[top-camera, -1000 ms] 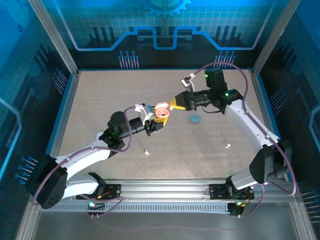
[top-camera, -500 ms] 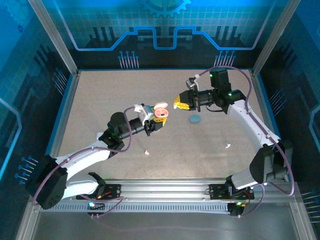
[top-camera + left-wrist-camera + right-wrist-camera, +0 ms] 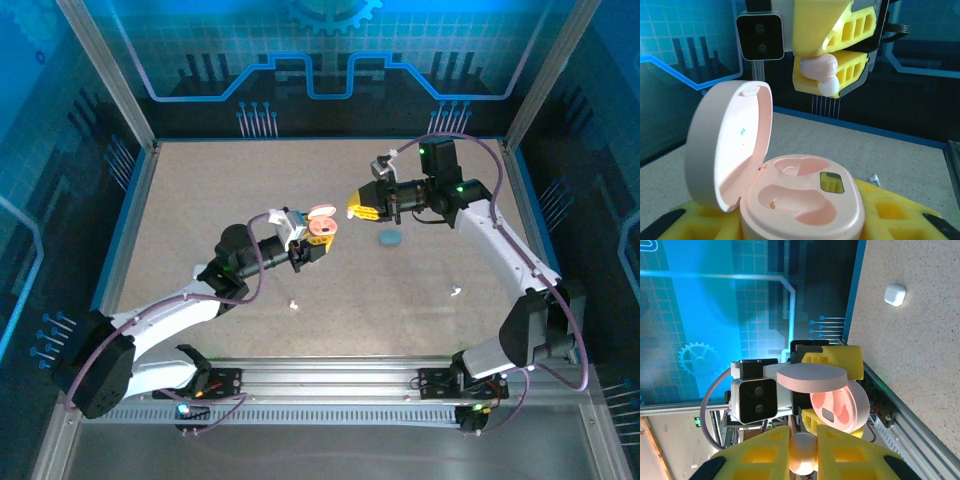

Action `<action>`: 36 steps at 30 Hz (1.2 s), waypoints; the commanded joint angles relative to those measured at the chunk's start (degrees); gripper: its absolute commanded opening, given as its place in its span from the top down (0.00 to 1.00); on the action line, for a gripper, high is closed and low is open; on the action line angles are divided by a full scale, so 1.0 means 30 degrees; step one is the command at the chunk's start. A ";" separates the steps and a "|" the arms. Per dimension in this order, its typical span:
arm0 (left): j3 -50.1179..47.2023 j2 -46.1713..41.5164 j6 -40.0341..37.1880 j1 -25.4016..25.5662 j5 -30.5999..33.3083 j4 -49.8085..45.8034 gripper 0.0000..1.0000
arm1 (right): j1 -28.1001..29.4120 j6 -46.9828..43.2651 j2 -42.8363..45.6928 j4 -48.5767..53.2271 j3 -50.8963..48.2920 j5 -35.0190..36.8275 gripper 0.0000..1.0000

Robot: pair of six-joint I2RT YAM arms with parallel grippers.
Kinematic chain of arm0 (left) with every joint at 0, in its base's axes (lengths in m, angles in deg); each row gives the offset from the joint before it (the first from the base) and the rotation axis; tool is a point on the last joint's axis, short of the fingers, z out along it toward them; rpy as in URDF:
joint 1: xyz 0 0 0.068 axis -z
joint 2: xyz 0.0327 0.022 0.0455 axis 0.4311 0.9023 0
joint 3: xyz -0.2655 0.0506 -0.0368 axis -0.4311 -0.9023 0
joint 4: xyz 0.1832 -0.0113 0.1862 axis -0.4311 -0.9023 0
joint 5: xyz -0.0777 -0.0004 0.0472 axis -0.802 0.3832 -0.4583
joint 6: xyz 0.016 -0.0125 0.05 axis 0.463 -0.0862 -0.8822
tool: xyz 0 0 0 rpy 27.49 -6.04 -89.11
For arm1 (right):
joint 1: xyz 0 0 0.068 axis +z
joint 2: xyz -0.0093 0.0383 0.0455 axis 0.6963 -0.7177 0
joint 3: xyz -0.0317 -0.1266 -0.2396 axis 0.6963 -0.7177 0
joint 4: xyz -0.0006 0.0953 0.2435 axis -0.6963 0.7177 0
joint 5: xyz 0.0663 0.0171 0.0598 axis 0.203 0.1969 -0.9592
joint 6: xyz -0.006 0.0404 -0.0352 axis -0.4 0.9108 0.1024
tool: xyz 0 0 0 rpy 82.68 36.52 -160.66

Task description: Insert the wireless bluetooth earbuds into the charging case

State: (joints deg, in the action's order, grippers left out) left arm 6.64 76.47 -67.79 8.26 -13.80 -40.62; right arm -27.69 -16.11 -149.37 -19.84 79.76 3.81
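Speckled beige table [image 3: 200, 200], blue-lit panel walls [image 3: 180, 40]. Left hand [image 3: 316, 240] clamps open pink case [image 3: 805, 200]; right hand [image 3: 357, 208] pinches pink earbud [image 3: 820, 67].

Over the last second my right gripper [image 3: 353, 210] has drawn back to the right, away from the open case [image 3: 322, 224], widening the gap between them

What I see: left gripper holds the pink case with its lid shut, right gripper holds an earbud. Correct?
No: the lid of the case is open, as the left wrist view shows. The left gripper does hold the case, and the right gripper holds an earbud.
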 commanded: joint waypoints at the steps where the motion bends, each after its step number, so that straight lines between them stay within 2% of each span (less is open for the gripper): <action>1: 0.0280 -0.0095 0.0364 -0.0107 -0.0559 0.1038 0.64 | 0.0175 -0.0580 0.0045 0.0566 0.0268 -0.0132 0.83; 7: 0.0529 0.0058 0.0518 -0.0120 -0.0904 0.1056 0.64 | 0.0602 -0.2288 -0.0115 0.1893 0.0852 0.1133 0.83; 22: 0.0808 0.0480 0.0473 -0.0080 -0.0760 0.0987 0.64 | 0.1270 -0.2532 -0.0469 0.2547 0.1328 0.1583 0.83; 27: 0.0779 0.0762 0.0200 -0.0067 -0.0202 0.1313 0.64 | 0.1172 -0.1843 -0.0604 0.1807 0.0890 0.0534 0.83; 31: 0.0693 0.0594 -0.0135 -0.0058 -0.0158 0.1154 0.64 | 0.1070 -0.0690 -0.0975 -0.0095 0.0131 -0.1362 0.84; 36: 0.0689 0.0526 -0.0318 -0.0049 -0.0476 0.1098 0.64 | 0.1083 -0.0445 -0.1199 0.0314 0.0217 -0.2061 0.84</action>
State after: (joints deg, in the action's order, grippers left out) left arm 7.15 78.42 -67.20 8.26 -14.87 -39.57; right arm -24.58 -19.02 -152.50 -17.98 80.88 1.63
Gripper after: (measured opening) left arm 0.401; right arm 0.166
